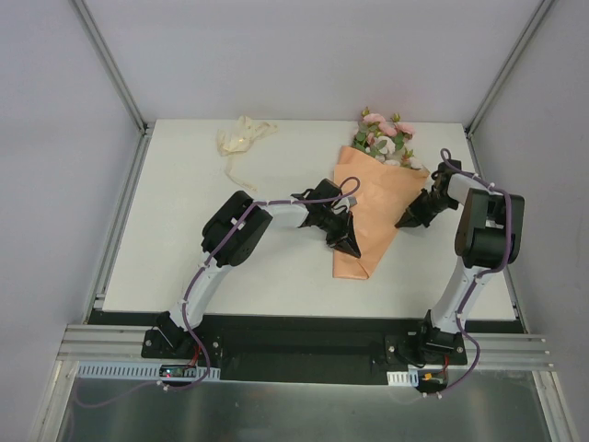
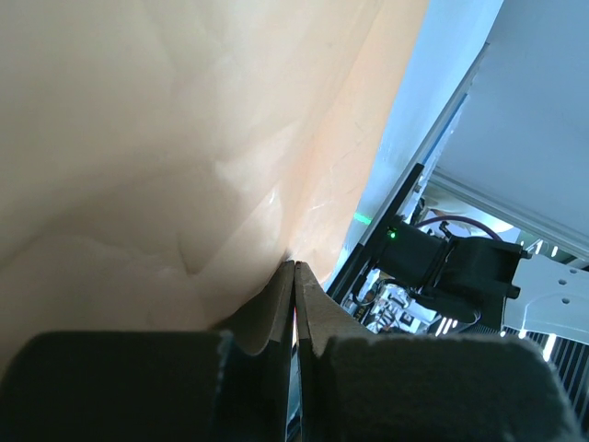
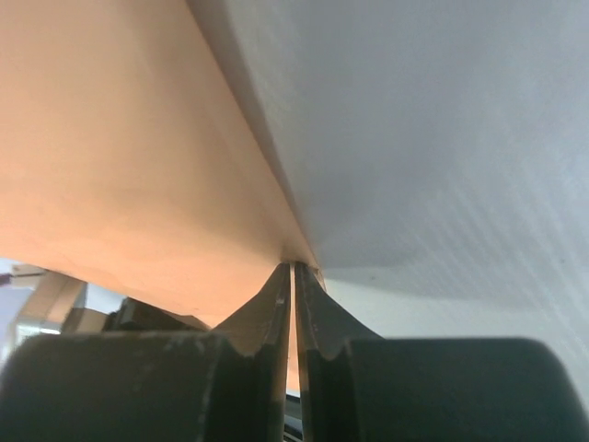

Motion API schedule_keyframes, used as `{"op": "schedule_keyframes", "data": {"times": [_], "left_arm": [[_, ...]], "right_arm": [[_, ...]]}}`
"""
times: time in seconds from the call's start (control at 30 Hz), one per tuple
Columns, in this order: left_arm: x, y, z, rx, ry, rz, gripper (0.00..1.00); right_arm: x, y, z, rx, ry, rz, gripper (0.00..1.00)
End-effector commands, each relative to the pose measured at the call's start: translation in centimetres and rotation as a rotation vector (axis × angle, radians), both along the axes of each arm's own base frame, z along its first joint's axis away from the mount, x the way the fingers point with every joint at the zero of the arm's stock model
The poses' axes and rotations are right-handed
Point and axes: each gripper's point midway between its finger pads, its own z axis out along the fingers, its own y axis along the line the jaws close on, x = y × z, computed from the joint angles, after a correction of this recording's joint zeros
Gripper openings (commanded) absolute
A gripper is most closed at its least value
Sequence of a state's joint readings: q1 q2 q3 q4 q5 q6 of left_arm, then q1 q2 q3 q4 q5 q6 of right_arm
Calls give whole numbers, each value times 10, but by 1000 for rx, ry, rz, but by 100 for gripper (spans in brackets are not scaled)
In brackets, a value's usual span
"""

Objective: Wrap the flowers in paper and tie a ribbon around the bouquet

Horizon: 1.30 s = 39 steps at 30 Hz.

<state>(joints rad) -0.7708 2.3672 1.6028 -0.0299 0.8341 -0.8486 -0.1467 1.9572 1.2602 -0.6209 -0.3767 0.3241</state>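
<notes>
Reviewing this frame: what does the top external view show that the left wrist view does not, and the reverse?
Only the top external view shows the flowers poking out of the far end of the paper cone, the ribbon lying apart at the far left of the table, and the right pincer at the cone's right edge. Only the left wrist view shows the left pincer pressed shut, tips meeting the creased sheet. Both views show the peach paper with the left pincer at it.
</notes>
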Motion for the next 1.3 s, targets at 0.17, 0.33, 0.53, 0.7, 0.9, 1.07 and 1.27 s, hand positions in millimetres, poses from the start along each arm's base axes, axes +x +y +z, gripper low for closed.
{"op": "schedule_keyframes", "data": {"times": [0.17, 0.33, 0.53, 0.7, 0.9, 1.07, 1.27], "left_arm": [[-1, 21, -21, 91, 24, 30, 0], [-1, 21, -19, 88, 23, 29, 0], [-4, 23, -25, 95, 38, 25, 0], [-2, 28, -24, 96, 39, 33, 0], [2, 28, -21, 85, 45, 36, 0], [4, 24, -18, 69, 48, 29, 0], [4, 22, -13, 49, 42, 16, 0]], "right_arm": [[42, -53, -15, -119, -9, -132, 9], [61, -63, -17, -130, -21, -150, 9], [94, -68, -20, -94, -51, -187, 10], [114, -77, -20, -103, -65, -244, 10], [130, -108, -20, -120, -66, -382, 11], [156, -136, -10, -125, -128, -453, 11], [205, -155, 14, -115, -294, -354, 12]]}}
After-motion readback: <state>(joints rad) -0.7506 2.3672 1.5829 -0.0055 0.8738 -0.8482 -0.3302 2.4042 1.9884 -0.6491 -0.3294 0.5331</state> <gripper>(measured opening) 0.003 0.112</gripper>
